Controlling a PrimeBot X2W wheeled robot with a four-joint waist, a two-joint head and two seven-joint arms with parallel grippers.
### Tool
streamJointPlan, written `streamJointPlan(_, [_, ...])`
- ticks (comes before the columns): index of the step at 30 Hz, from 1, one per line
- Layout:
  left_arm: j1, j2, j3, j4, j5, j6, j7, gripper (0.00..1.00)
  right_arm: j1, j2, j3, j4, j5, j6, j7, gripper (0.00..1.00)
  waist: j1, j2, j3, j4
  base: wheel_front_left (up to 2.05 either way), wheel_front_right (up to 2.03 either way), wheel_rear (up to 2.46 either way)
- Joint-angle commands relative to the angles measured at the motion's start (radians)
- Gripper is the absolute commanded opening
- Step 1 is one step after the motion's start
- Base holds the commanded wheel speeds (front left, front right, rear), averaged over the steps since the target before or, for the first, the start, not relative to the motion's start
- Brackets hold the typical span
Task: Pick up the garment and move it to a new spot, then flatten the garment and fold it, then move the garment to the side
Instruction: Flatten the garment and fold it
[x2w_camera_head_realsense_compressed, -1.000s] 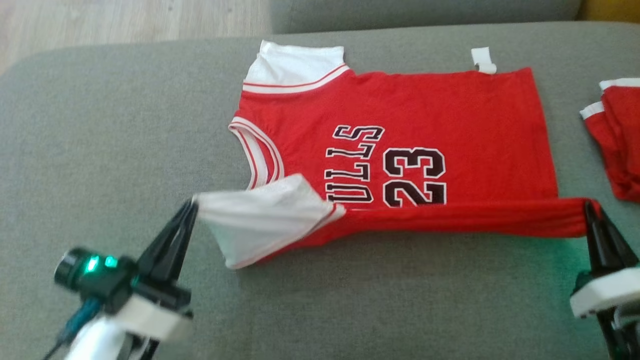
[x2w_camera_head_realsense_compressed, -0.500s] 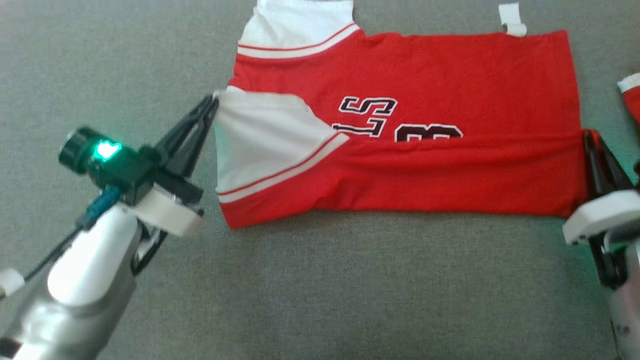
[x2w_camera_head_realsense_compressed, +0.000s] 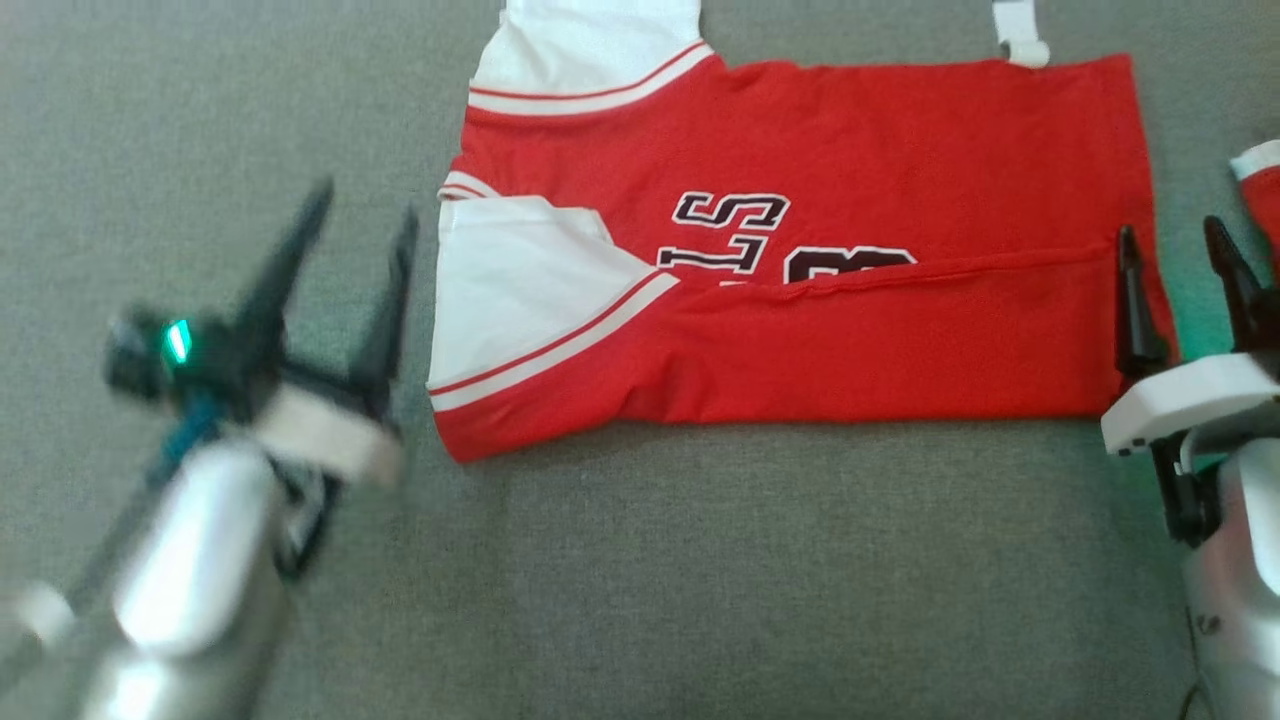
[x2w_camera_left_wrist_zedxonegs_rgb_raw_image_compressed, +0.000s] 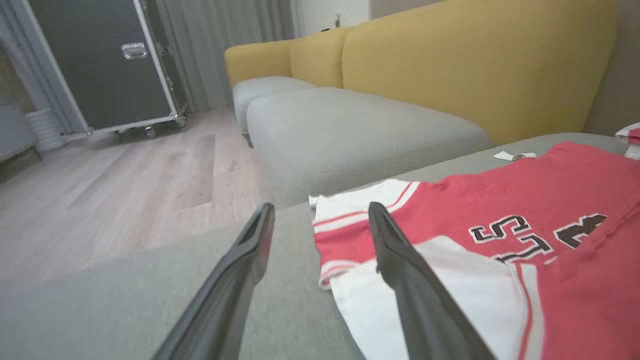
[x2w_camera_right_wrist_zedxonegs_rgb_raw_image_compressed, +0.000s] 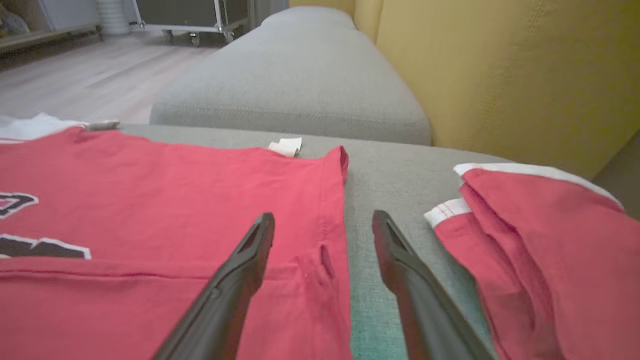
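Note:
The garment (x2w_camera_head_realsense_compressed: 850, 130) is a red jersey with white sleeve trim and black lettering, lying flat on the grey cushion (x2w_camera_head_realsense_compressed: 700, 560). Its near long edge is folded up over the body and covers the lower half of the print. My left gripper (x2w_camera_head_realsense_compressed: 362, 200) stands open just left of the white sleeve, holding nothing. In the left wrist view the left gripper (x2w_camera_left_wrist_zedxonegs_rgb_raw_image_compressed: 320, 207) spreads beside the garment (x2w_camera_left_wrist_zedxonegs_rgb_raw_image_compressed: 500, 215). My right gripper (x2w_camera_head_realsense_compressed: 1170, 232) is open at the garment's right end, its left finger over the hem. The right wrist view shows the right gripper (x2w_camera_right_wrist_zedxonegs_rgb_raw_image_compressed: 324, 216) straddling the garment's (x2w_camera_right_wrist_zedxonegs_rgb_raw_image_compressed: 175, 190) edge.
A second red and white garment (x2w_camera_head_realsense_compressed: 1262, 180) lies bunched at the far right, close to my right gripper, and also appears as a bunched garment (x2w_camera_right_wrist_zedxonegs_rgb_raw_image_compressed: 540, 225). A white tag (x2w_camera_head_realsense_compressed: 1018, 30) sits at the jersey's far edge. Yellow sofa back (x2w_camera_left_wrist_zedxonegs_rgb_raw_image_compressed: 450, 60), wood floor and a black wheeled case (x2w_camera_left_wrist_zedxonegs_rgb_raw_image_compressed: 100, 60) lie beyond.
Both grippers have opened and let go of the folded edge, which now rests on the jersey. The left gripper has drawn back left, away from the sleeve.

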Motion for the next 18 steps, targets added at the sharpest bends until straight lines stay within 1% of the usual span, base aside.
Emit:
streamJointPlan(1, [0.047, 0.011, 0.05, -0.031, 0.004, 0.012, -0.005, 1.0, 0.021, 0.003, 0.005, -0.032, -0.004, -0.001, -0.016, 1.0, 0.0, 0.0, -0.016, -0.006, 0.0, 0.0, 0.0])
streamJointPlan(4, [0.165, -0.038, 0.089, -0.024, -0.015, 0.024, -0.005, 1.0, 0.064, 0.027, -0.028, -0.04, -0.013, -0.001, -0.032, 1.0, 0.0, 0.0, -0.04, -0.005, 0.0, 0.0, 0.0])
streamJointPlan(6, [0.246, -0.077, 0.115, -0.002, -0.031, 0.027, -0.005, 1.0, 0.105, 0.065, -0.043, -0.043, -0.004, -0.001, -0.04, 1.0, 0.0, 0.0, -0.058, -0.011, 0.0, 0.0, 0.0])
streamJointPlan(9, [0.295, -0.109, 0.132, 0.014, -0.043, 0.021, -0.005, 1.0, 0.131, 0.081, -0.044, -0.044, -0.005, -0.001, -0.046, 1.0, 0.0, 0.0, -0.068, -0.019, 0.0, 0.0, 0.0])
streamJointPlan(13, [0.319, -0.132, 0.13, 0.062, -0.053, 0.004, -0.005, 1.0, 0.136, 0.086, -0.041, -0.042, -0.003, -0.001, -0.049, 1.0, 0.0, 0.0, -0.074, -0.028, 0.0, 0.0, 0.0])
streamJointPlan(16, [0.312, -0.141, 0.118, 0.101, -0.062, -0.01, -0.005, 1.0, 0.124, 0.083, -0.035, -0.047, -0.005, -0.001, -0.05, 1.0, 0.0, 0.0, -0.072, -0.038, 0.0, 0.0, 0.0])
streamJointPlan(18, [0.306, -0.142, 0.1, 0.145, -0.069, -0.016, 0.014, 1.0, 0.117, 0.082, -0.032, -0.049, -0.007, -0.001, -0.05, 1.0, 0.0, 0.0, -0.07, -0.043, 0.0, 0.0, 0.0])
